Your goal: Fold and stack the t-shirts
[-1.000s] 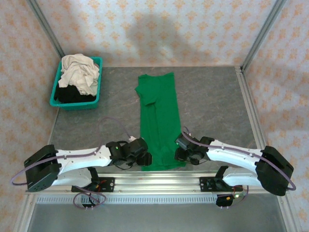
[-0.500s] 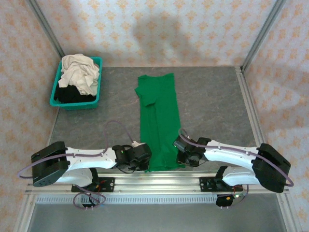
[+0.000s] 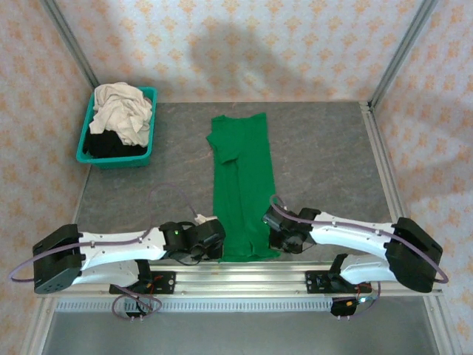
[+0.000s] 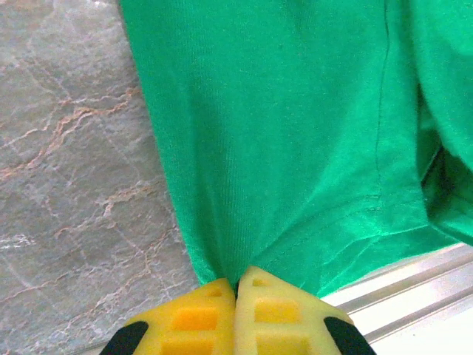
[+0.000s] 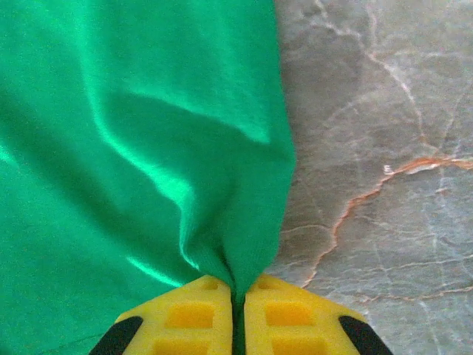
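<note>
Bright green t-shirt point(image 3: 242, 185): folded lengthwise into narrow strip, flat on table point(image 3: 332, 148), near hem corners bunched. Cream-white t-shirt point(image 3: 122, 111) crumpled over black t-shirt point(image 3: 107, 146) in teal basket point(image 3: 114, 160), far left.

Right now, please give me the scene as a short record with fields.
green t-shirt: lies flat on the table, folded into a long strip
left gripper: shut on its near left hem corner
right gripper: shut on its near right hem corner
basket: teal, far left, holds a cream-white shirt over a black shirt
stack: none yet
</note>
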Motion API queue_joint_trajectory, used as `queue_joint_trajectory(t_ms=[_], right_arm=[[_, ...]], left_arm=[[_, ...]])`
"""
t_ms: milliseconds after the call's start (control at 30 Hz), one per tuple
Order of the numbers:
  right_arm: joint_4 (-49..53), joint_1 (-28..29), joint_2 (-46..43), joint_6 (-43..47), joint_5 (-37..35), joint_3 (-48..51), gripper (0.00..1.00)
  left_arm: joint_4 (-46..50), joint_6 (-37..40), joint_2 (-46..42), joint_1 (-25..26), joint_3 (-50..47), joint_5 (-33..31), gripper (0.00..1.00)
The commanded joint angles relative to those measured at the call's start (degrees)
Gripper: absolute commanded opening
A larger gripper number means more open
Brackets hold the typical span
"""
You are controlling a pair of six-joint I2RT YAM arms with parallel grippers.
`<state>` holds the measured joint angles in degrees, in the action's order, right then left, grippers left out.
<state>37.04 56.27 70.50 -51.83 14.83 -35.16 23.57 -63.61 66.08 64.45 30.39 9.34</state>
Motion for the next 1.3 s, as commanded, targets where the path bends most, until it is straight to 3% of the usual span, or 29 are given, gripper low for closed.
queue_joint_trajectory(t_ms=[0, 233, 433, 567, 833, 1167, 1267], right_arm=[[3.7, 0.4, -1.9, 1.3, -2.8, -4.9, 0.08], [7.1, -2.0, 1.6, 5.4, -9.1, -14.6, 0.02], [6.1, -11.1, 9.1, 13.8, -10.4, -23.8, 0.01], [5.1, -17.3, 16.3, 18.8, -7.0, -29.9, 0.01], [5.3, -24.5, 30.1, 25.1, -0.5, -40.9, 0.01], [7.3, -27.8, 42.0, 28.2, 2.2, -49.0, 0.07], [8.9, -28.7, 43.9, 29.5, 1.5, -51.6, 0.16]], left_arm=[[3.4, -0.8, -2.2, -1.0, 2.2, -3.4, 0.0], [7.5, 4.6, -6.5, -13.4, 7.1, -3.5, 0.0], [8.8, 15.1, 6.5, -25.6, 17.8, 1.8, 0.0], [8.3, 19.3, 15.7, -31.5, 24.7, 5.7, 0.0], [8.5, 24.5, 29.6, -38.5, 35.0, 11.0, 0.0], [11.6, 28.8, 41.6, -41.4, 44.7, 14.0, 0.0], [13.6, 29.9, 42.8, -43.0, 47.0, 13.7, 0.18]])
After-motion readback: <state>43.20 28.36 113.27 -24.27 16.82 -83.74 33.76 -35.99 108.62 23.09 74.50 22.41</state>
